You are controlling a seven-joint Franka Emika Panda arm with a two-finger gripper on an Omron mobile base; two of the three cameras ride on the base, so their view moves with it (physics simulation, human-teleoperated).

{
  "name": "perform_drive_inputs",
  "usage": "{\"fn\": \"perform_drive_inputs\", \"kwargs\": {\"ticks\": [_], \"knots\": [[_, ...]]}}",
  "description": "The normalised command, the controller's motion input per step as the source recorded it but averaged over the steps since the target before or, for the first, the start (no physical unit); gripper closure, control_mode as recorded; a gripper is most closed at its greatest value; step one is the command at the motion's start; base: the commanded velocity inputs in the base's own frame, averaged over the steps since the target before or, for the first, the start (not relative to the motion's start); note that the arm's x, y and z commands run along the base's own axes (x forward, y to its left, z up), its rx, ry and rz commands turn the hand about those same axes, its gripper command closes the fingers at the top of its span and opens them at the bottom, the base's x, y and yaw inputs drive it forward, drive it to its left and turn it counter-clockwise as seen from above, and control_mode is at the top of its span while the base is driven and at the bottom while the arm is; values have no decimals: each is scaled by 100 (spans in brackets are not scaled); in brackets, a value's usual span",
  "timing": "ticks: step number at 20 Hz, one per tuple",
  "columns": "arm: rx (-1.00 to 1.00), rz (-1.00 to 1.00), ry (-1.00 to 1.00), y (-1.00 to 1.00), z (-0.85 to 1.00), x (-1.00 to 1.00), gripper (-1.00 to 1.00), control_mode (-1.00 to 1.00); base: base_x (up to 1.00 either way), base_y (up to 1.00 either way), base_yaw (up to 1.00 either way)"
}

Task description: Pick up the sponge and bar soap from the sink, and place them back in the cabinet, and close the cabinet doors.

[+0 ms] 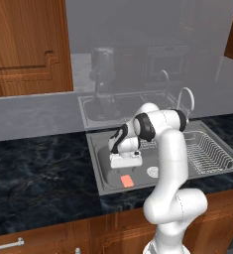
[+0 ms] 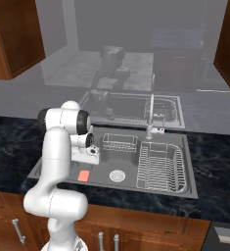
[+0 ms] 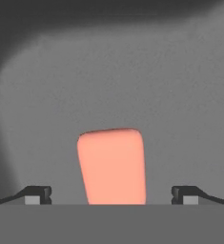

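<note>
The bar soap [image 1: 127, 181] [image 2: 83, 175] is a salmon-pink bar lying flat on the floor of the grey sink [image 1: 95, 166] [image 2: 192, 188], near its front left corner. My gripper [image 1: 125, 167] [image 2: 86, 163] hangs just above it, pointing down into the basin. In the hand view the bar soap [image 3: 112, 164] lies between the two spread fingertips, and the gripper [image 3: 111, 195] is open and not touching it. The sponge is hidden or out of view. A reddish-brown panelled cabinet door [image 1: 29, 44] fills the top left corner above the counter.
A round white drain [image 1: 152, 172] [image 2: 117, 175] lies right of the soap. A wire rack [image 1: 212, 154] [image 2: 160, 169] takes up the sink's right side, and a small wire basket [image 2: 120, 142] sits at the back. The faucet [image 1: 185, 99] [image 2: 149, 122] rises behind. Dark marble counter [image 1: 38, 168] surrounds the sink.
</note>
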Motion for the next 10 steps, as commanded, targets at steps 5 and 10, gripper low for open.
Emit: {"fn": "perform_drive_inputs", "kwargs": {"ticks": [5, 10], "knots": [[0, 0, 5, 0, -5, -15, -100, -100, 0, 0, 0], [0, 0, 4, 0, -3, -15, -100, -100, 0, 0, 0]]}}
